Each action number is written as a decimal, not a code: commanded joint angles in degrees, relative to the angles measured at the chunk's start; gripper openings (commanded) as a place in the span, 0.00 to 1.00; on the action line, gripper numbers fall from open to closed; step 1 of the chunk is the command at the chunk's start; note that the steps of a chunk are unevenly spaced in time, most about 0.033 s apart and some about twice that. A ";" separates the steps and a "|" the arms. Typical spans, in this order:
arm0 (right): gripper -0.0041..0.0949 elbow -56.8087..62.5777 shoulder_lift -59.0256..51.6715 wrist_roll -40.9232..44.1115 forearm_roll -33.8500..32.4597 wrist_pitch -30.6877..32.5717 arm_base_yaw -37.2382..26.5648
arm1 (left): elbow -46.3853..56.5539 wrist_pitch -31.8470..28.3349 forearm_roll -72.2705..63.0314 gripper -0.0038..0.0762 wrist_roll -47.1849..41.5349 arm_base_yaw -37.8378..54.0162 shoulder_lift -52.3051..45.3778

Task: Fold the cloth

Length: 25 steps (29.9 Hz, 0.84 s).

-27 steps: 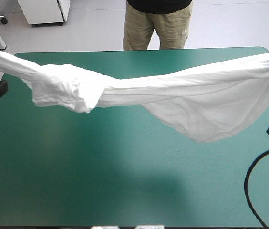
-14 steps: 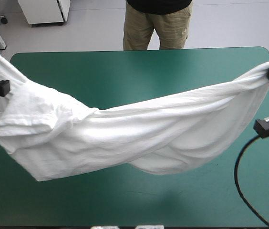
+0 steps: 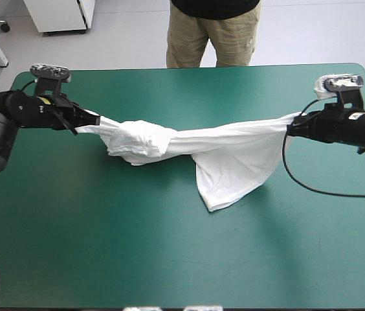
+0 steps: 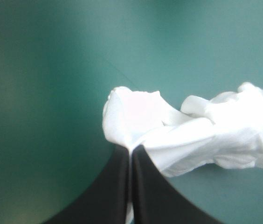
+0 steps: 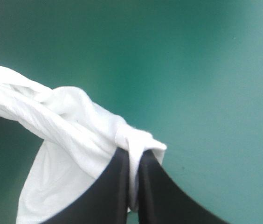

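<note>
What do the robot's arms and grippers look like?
The left arm and right arm are black and chunky, with rounded joints. The left gripper and the right gripper each have two broad black fingers, curved like fins, wide at the base and narrowing to a tip.

My left gripper (image 3: 94,120) pinches the left end of the T-shirt (image 3: 231,162), my right gripper (image 3: 291,127) the right end; both arms stretch toward it from opposite sides.
</note>
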 commanded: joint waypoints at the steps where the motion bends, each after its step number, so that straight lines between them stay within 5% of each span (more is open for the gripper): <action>1: 0.02 -2.88 6.22 -2.34 2.61 -8.00 -0.50 | -0.84 -13.64 -5.57 0.04 1.59 -0.13 4.07; 5: 0.02 -6.20 12.93 -2.49 2.61 -11.29 -0.50 | -0.84 -22.99 -13.99 0.04 6.32 -0.13 10.09; 12: 0.03 -10.40 18.10 -4.92 2.37 -17.06 -0.36 | -0.84 -29.88 -20.80 0.08 11.08 -0.13 18.12; 17: 0.11 -11.65 20.80 -4.92 4.03 -19.48 -0.36 | -0.84 -30.72 -25.15 0.46 11.46 -0.13 22.84; 20: 0.25 -12.35 22.32 -4.92 3.90 -21.40 -0.36 | -0.84 -31.38 -27.79 0.69 11.82 -0.13 24.14; 25: 0.55 -14.96 22.01 -6.26 3.90 -22.92 -1.04 | -2.83 -27.90 -28.58 0.73 12.40 -0.13 23.13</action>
